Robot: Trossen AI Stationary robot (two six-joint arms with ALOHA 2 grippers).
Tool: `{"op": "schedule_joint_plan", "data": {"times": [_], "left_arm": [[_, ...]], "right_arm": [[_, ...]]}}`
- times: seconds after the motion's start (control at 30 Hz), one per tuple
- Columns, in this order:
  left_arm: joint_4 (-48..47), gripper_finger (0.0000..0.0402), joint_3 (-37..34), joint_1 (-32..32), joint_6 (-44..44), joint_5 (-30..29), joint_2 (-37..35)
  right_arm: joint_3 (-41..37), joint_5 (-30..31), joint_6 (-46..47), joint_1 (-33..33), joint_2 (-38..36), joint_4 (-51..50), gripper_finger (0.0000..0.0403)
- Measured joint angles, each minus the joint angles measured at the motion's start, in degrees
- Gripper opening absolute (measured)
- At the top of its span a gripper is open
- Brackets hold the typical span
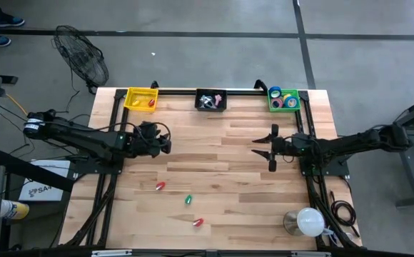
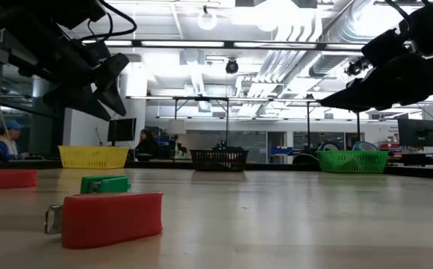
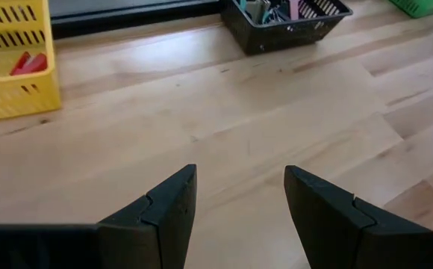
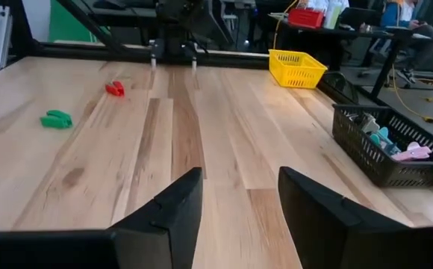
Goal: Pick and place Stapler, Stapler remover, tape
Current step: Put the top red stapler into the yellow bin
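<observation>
**Both claws empty above the tabletop, three small pieces loose at the near edge**

Take the black basket (image 1: 211, 100), at the middle of the far edge, as your landmark. Nearest you on the wooden tabletop (image 1: 221, 178), well in front of that basket, lie three small solid pieces: a red one (image 1: 198, 223) closest to the near edge, a green one (image 1: 188, 200) just beyond it, and another red one (image 1: 160, 186) a little farther and to the left. In the low view the nearest red piece (image 2: 108, 218) shows a metal end.

Farther in, about midway between those pieces and the black basket, your two arms hang above the bare wood. The left claw (image 1: 165, 138) sits to the basket's front left, its fingers (image 3: 164, 213) apart with nothing between them. The right claw (image 1: 266, 148) sits to the basket's front right, its fingers (image 4: 173, 213) also spread and holding nothing.

Along the far edge, the black basket holds a jumble of small items, pink and teal among them; you cannot tell exactly what they are. Left of it stands the yellow basket (image 1: 140, 98) with a red piece inside. Right of it stands the green basket (image 1: 284, 100), and the tape (image 1: 290, 101) rolls lie in it, blue and other colours.
</observation>
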Motion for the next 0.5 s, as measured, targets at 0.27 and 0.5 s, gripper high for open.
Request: {"op": "schedule_joint_plan", "data": {"times": [0.27,0.5], "left_arm": [[-0.1,0.02,0.0,0.0,0.5,3.8,0.0],[-0.2,0.02,0.0,0.0,1.0,4.0,0.0]], "right_arm": [[0.0,-0.3,-0.4,0.0,-1.2,-4.7,0.0165],[0.0,-2.8,0.0,0.0,-1.5,-10.8,0.0165]]}}
